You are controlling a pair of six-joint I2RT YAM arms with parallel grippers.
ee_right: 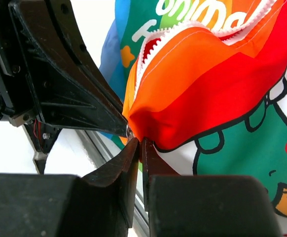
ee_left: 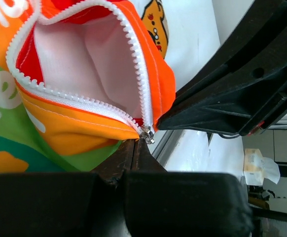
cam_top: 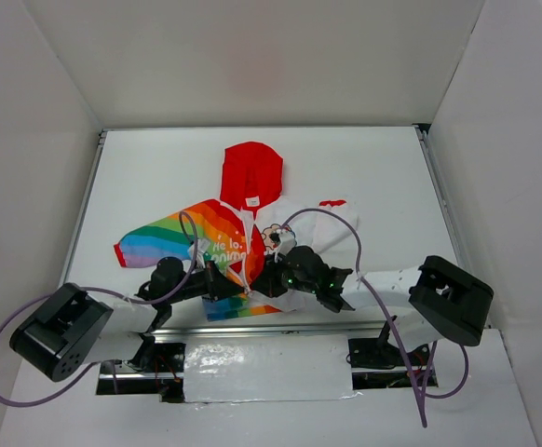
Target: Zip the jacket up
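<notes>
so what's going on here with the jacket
Two robot arms are working at the bottom hem of the jacket, spread out with its red hood away from them. The left gripper is shut on the jacket at the lower end of the zipper. The right gripper has its tips at the same corner, nearly together; a grip is unclear. Above that the zipper gapes open, not yet zipped.

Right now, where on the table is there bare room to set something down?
Free: the table left of the hood, beyond the sleeve; the wide patch right of the hood; the far strip behind it. Crowded: the near edge, where left gripper and right gripper meet at the jacket hem.
</notes>
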